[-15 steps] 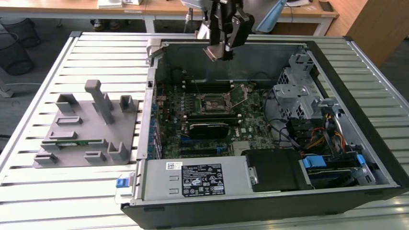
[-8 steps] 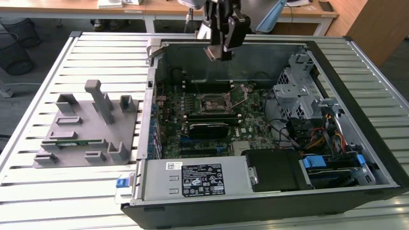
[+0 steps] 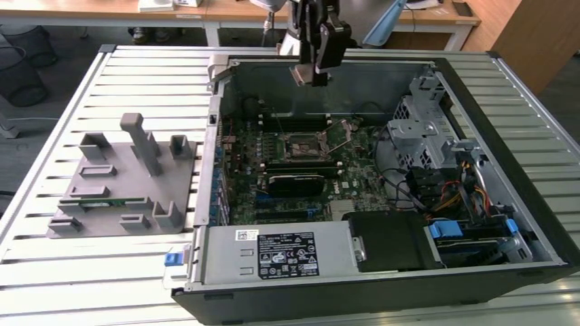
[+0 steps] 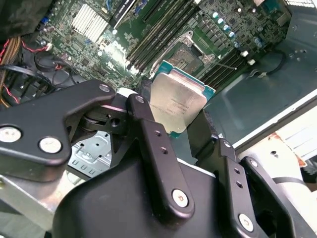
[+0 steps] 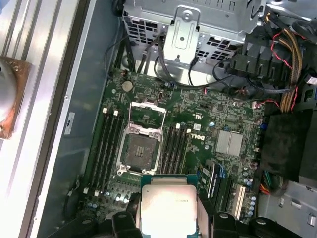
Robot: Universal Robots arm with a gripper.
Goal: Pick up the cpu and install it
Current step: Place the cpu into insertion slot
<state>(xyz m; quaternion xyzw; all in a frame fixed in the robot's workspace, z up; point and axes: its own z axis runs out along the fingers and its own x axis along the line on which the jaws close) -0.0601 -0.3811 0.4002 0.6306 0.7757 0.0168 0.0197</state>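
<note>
Clamping the cpu (image 4: 178,99) by its edges, the hand (image 3: 311,73) hovers over the open computer case (image 3: 363,299); the empty socket (image 5: 140,148) lies below, well apart.

You face slatted metal table (image 3: 136,75), pale grey, slats running across exterior view. Behind table, light wooden desk (image 3: 236,9) on white leg (image 3: 211,32). At exterior view's left, two black mesh bins (image 3: 20,78) standing on grey floor (image 3: 50,102), well apart from table edge. At exterior view's right, brown wooden cabinet (image 3: 534,34). Light bright, even; you get pale sheen on slats there.
</note>
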